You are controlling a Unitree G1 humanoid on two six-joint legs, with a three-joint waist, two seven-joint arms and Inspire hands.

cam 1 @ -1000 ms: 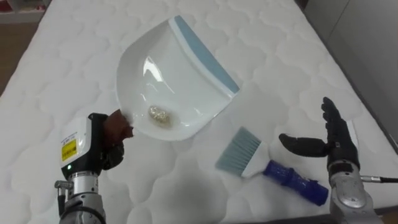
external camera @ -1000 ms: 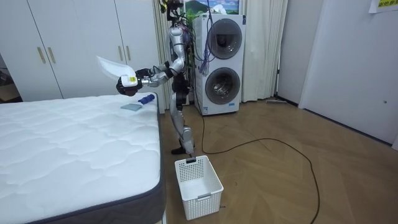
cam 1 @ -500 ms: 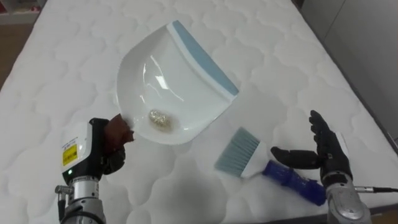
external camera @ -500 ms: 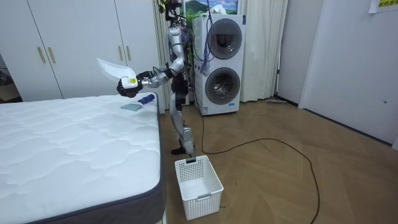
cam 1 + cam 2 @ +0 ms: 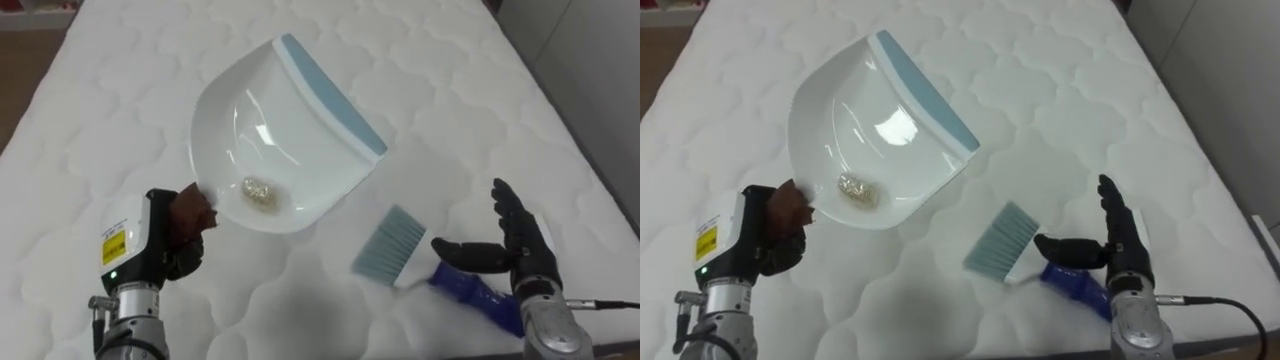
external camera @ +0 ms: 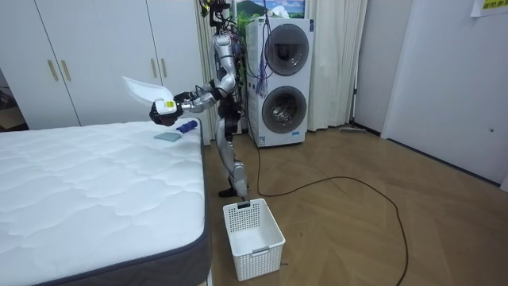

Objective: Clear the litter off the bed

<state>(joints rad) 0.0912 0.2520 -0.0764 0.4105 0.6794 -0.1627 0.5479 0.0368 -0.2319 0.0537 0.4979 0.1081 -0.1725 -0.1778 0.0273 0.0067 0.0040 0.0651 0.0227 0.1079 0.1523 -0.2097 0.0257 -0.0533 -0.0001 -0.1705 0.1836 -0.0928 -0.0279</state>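
My left hand (image 5: 172,238) is shut on the brown handle of a white dustpan (image 5: 270,140) with a pale blue lip, held up over the white quilted mattress (image 5: 120,90). A small crumpled scrap of litter (image 5: 259,190) lies in the pan. On the mattress lies a hand brush (image 5: 392,245) with pale blue bristles and a dark blue handle (image 5: 470,293). My right hand (image 5: 510,248) hovers open just above that handle, fingers spread, thumb pointing toward the bristles. In the room view I stand at the bed's far corner with the dustpan (image 6: 139,86) raised.
The mattress's right edge (image 5: 590,170) runs close past my right hand. A white laundry basket (image 6: 252,229) stands on the wooden floor beside the bed. Stacked washing machines (image 6: 279,79) are behind me.
My right hand has dropped lower and nearer the brush handle, still open. The dustpan and left hand have stayed in place.
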